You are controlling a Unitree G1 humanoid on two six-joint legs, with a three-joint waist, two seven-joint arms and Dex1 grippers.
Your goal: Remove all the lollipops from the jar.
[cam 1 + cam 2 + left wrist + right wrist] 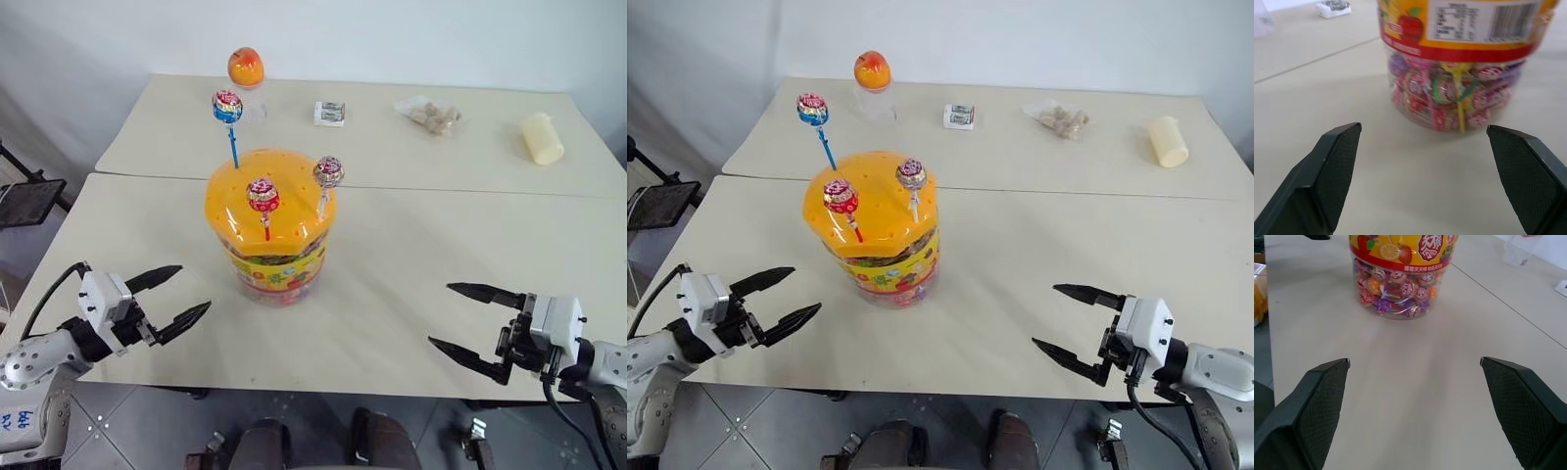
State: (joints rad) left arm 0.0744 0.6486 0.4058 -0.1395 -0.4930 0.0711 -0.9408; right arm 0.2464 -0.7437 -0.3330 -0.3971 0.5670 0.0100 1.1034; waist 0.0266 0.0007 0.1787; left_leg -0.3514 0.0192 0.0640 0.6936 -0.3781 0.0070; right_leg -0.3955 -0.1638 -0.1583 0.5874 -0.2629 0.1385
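the pale table [411, 294] in front of you carries the jar [271, 227] near its middle, with all 3 lollipops planted in the orange lid: blue stick [228, 108], red stick [263, 196], white stick [328, 172]. nothing is out yet, so all 3 pulls are left. your left gripper [176, 297] and right gripper [468, 320] hang wide and empty, either side of the jar and well apart from it.

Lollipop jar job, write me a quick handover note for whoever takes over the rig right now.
Left gripper: open, holds nothing, left of the jar.
Right gripper: open, holds nothing, right of the jar.
Jar stands near the table's middle. Three lollipops stand in its orange lid: blue stick at the back, red stick in front, white stick on the right.
Done: nothing removed.
Left: pull out all three.
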